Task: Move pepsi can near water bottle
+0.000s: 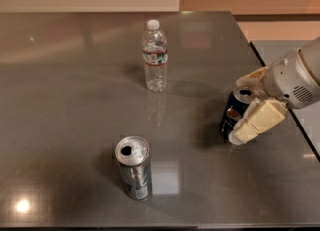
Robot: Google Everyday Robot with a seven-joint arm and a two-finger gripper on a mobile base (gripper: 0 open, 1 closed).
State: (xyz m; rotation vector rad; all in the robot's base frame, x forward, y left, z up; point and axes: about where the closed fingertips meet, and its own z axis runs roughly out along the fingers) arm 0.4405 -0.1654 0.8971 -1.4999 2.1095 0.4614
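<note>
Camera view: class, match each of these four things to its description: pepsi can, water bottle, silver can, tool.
1 pepsi can
2 water bottle
3 silver can
4 tool

A clear, white cap, farthest back
B cream, reaching in from the right, at the pepsi can
C dark blue, at the right
D opened top, nearest the camera

Pairs: 1-C, 2-A, 3-D, 4-B
</note>
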